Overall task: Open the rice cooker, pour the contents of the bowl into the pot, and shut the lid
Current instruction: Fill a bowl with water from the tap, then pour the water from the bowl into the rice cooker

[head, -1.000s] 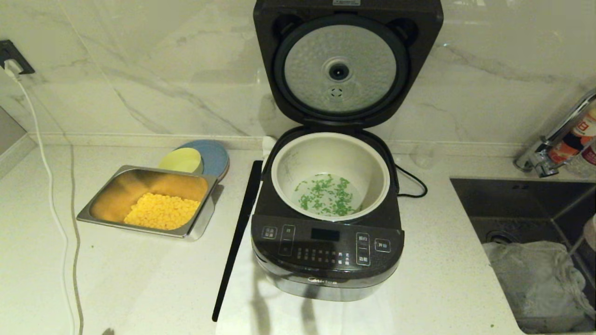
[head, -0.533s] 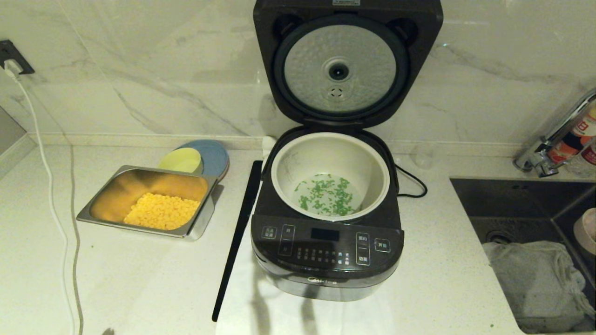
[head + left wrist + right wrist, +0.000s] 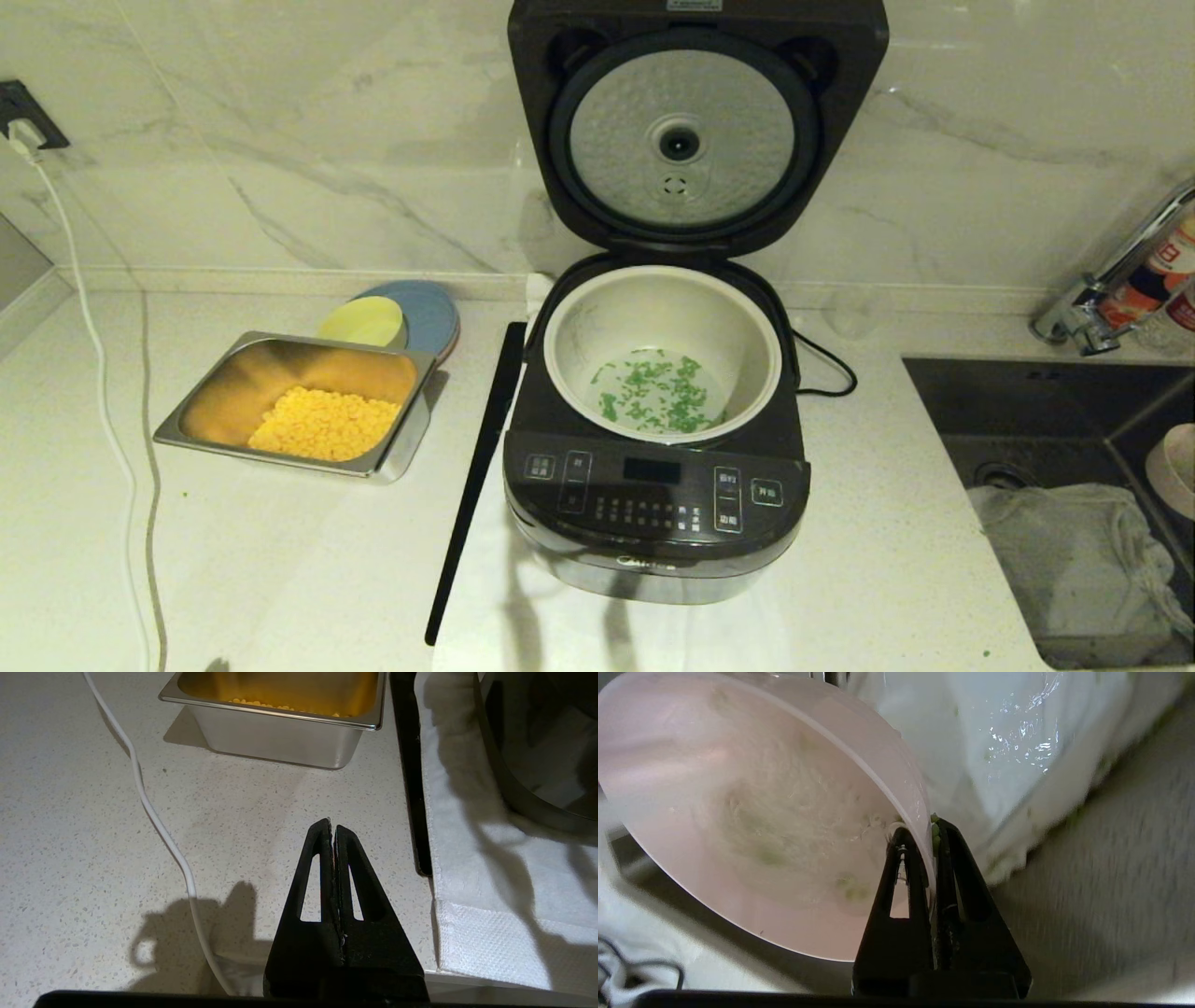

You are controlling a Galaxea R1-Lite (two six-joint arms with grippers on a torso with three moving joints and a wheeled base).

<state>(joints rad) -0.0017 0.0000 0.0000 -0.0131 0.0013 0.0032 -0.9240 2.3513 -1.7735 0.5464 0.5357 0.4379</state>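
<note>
Over at the far right, above the sink [image 3: 1027, 411], we are holding the bowl [image 3: 752, 812]: our right gripper [image 3: 930, 828] is pinching its rim, one finger inside and one outside, fingers shut down to the wall's thickness. We are judging the bowl light, stiff and smooth, likely a bit slippery with wet residue, so a rim pinch is the sensible hold, and a firm one. It is tilted and looks nearly empty, only a few pale green specks clinging inside. In the head view just its edge [image 3: 1178, 476] is showing at the frame's right border, well apart from the rice cooker [image 3: 657, 504].

The contents of the bowl [image 3: 653, 392], green chopped bits, are lying on the floor of the pot [image 3: 661, 280], so we are judging the pour done. The lid [image 3: 695, 140] is standing upright and open, its dimpled silver underside facing us; closing it is what is left. We are guessing it is stiff, hinged and needing a push from its top edge.

Our left gripper [image 3: 332, 828] is hovering low over the tabletop [image 3: 93, 812], fingers pressed together and holding nothing, near the steel tray [image 3: 280, 732] of corn and a white cable [image 3: 159, 826].
</note>
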